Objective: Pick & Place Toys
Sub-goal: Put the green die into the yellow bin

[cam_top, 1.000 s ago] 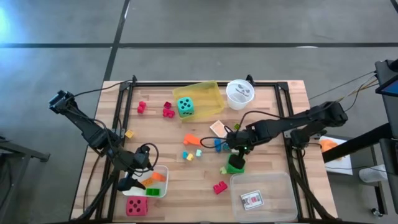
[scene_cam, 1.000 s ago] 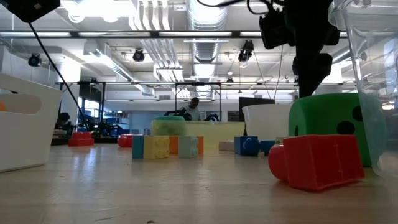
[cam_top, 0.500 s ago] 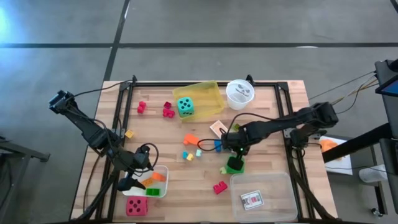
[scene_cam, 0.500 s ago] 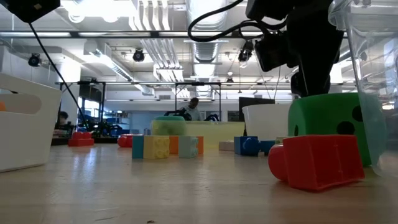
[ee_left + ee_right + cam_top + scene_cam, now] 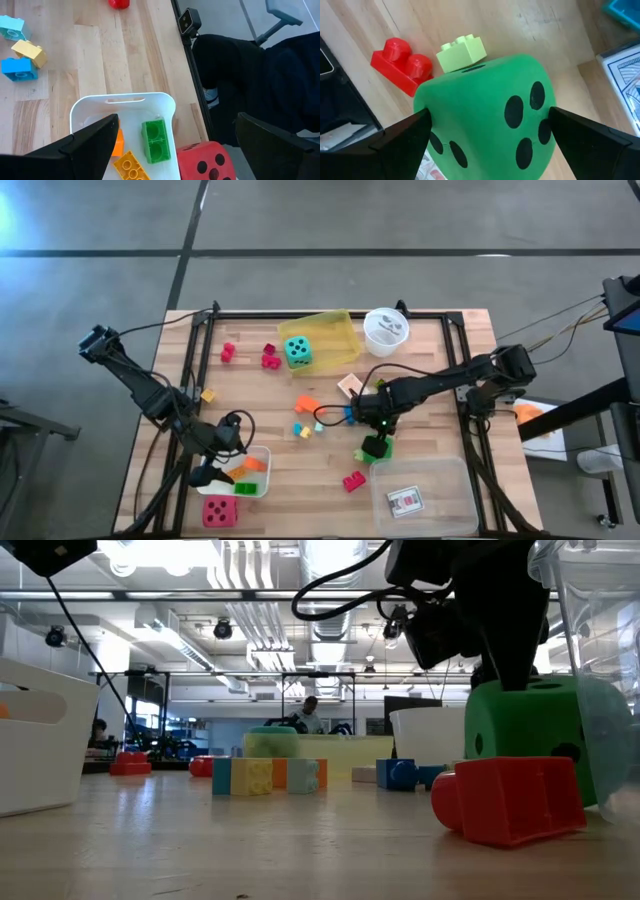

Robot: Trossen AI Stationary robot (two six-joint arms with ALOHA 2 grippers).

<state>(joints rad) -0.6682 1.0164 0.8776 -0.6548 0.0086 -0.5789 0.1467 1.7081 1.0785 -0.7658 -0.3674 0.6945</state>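
Near the tabletop's (image 5: 420, 360) middle right, the right gripper (image 5: 487, 131) comes down over the green die (image 5: 376, 446), a rounded-corner matte cube with black dots; its dark fingers (image 5: 407, 134) sit against opposite faces, gripping it. Low view shows the die tilted. Just beside it lie a glossy red studded block (image 5: 402, 65) and a pale green block (image 5: 462, 50). Left gripper (image 5: 175, 145) hangs spread wide over the white tray (image 5: 125, 102), holding nothing; the left arm is bent low at the front left corner.
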